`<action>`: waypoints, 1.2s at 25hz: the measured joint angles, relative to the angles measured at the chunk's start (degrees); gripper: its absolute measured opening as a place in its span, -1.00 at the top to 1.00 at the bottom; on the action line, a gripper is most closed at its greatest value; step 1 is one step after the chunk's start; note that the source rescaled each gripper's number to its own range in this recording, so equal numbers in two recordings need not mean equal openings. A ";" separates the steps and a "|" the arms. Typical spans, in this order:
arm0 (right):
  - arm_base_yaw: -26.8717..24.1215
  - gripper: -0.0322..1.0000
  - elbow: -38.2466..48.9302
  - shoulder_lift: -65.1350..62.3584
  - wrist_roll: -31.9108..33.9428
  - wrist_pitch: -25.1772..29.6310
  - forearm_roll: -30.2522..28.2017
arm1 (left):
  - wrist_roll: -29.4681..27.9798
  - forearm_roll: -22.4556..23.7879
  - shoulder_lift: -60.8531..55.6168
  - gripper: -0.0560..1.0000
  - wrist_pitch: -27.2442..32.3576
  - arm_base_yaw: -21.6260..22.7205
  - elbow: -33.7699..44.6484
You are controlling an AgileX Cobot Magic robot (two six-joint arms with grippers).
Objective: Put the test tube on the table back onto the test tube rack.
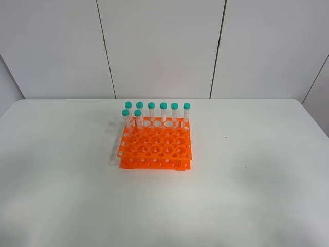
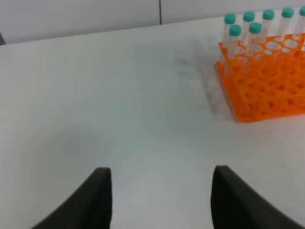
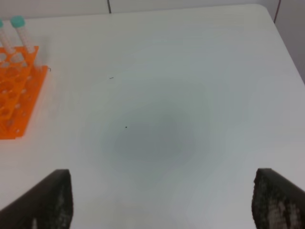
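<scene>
Apparently every teal-capped test tube (image 1: 137, 117) stands upright at or near the rack's (image 1: 155, 149) 12 o'clock edge; none lies on the counter (image 1: 257, 170). Left tool (image 2: 162, 200) hangs part-open, right tool (image 3: 162, 202) wide, both empty, well clear of the rack.

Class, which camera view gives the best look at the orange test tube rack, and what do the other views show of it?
The exterior high view: the whole test tube rack shows, with all eight capped tubes standing at or near its far side. The left wrist view shows only one end of it, cut by the picture's edge. The right wrist view catches only a corner with two tubes.
</scene>
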 joint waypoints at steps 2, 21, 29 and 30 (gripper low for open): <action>0.00 -0.62 0.00 0.00 0.00 0.00 0.00 | 0.00 -0.90 -0.61 0.22 0.50 0.00 2.01; 0.00 -0.62 0.00 0.00 0.00 0.00 0.00 | 0.43 -2.03 -0.67 0.22 -4.52 0.00 9.48; 0.00 -0.62 0.00 0.00 0.00 0.00 0.00 | 0.84 -1.99 -0.67 0.22 -4.52 0.00 9.48; 0.00 -0.62 0.00 0.00 0.00 0.00 0.00 | 0.84 -1.99 -0.67 0.22 -4.52 0.00 9.48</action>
